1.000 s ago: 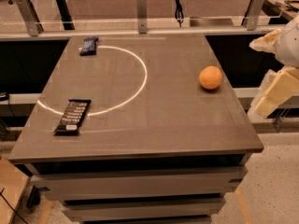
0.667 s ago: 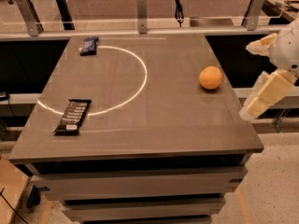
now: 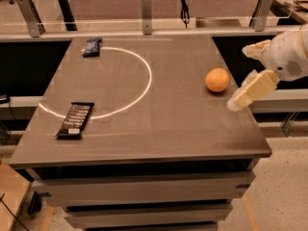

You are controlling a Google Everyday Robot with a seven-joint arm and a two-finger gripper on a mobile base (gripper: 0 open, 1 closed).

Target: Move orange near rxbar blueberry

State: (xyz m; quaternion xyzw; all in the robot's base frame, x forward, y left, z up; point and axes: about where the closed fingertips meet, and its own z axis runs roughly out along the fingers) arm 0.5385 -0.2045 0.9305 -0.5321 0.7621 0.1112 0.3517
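End effector (image 3: 240, 77) closer now, just right of orange (image 3: 217, 80)

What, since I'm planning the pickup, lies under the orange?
Only the grey table shows under the orange; the contact spot itself is hidden. The gripper hangs just beside it, at the table's edge.

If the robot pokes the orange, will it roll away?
Probably yes: the orange is round on a flat table, so a nudge should roll it. Its smooth skin may slip. The open tool hovers close beside it, not touching.
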